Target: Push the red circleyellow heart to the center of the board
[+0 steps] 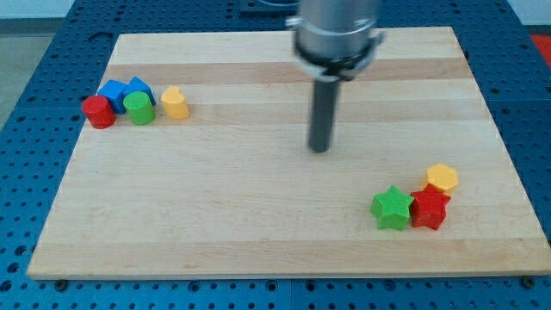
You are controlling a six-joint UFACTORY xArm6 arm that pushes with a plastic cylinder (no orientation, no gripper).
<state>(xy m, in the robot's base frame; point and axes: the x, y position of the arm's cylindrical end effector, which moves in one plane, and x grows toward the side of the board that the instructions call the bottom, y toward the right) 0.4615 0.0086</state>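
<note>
My tip (320, 148) sweeps over bare desk (258, 215) just above centre, touching no block; this tool is a plain rod with nothing to part or clamp. At ten o'clock cluster the red circle (99, 112), blue blocks (126, 91), green cylinder (139, 108) and yellow heart (175, 102). At four o'clock sit green star (392, 208), red star (429, 209), yellow hexagon (442, 178)

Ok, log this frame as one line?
tip: board centre, touching no block | red circle, yellow heart: left cluster, unmoved | push: not begun
</note>
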